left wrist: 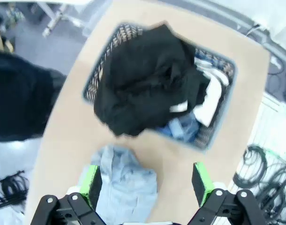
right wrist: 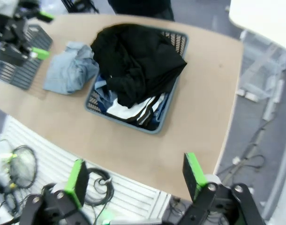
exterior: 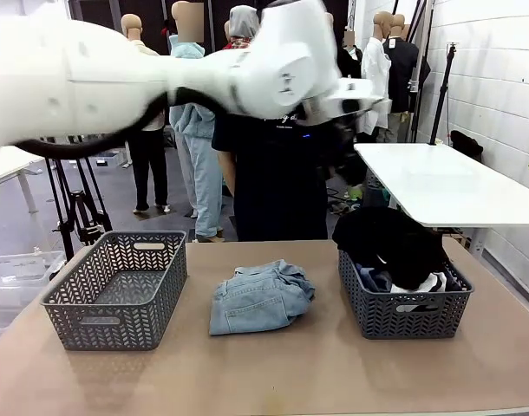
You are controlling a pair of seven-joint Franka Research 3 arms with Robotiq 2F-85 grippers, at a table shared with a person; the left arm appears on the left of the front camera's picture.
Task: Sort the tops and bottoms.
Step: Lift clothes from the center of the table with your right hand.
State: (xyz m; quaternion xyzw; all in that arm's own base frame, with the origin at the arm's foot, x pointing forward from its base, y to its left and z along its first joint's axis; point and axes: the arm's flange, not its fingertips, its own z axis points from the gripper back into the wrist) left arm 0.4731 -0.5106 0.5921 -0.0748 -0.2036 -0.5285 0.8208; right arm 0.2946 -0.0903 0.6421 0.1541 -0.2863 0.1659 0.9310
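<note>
A grey basket [exterior: 405, 317] at the table's right holds a heap. The black top [exterior: 390, 238] lies uppermost, spilling over the rim. Under it show the white top with black stripes [right wrist: 136, 110] and dark blue denim bottoms [left wrist: 183, 129]. Pale washed denim bottoms [exterior: 260, 296] lie folded on the table's middle. My left gripper [left wrist: 146, 185] hangs open high above the pale bottoms [left wrist: 124, 183] and holds nothing. My right gripper [right wrist: 133, 178] is open and bare too, high over the table's edge beyond the full basket [right wrist: 167, 115].
An empty grey basket [exterior: 113, 290] stands at the table's left. A person in a black T-shirt [exterior: 273, 173] stands at the far side. A white table [exterior: 438, 182] sits behind at the right. My left arm [exterior: 160, 69] spans the top of the front view.
</note>
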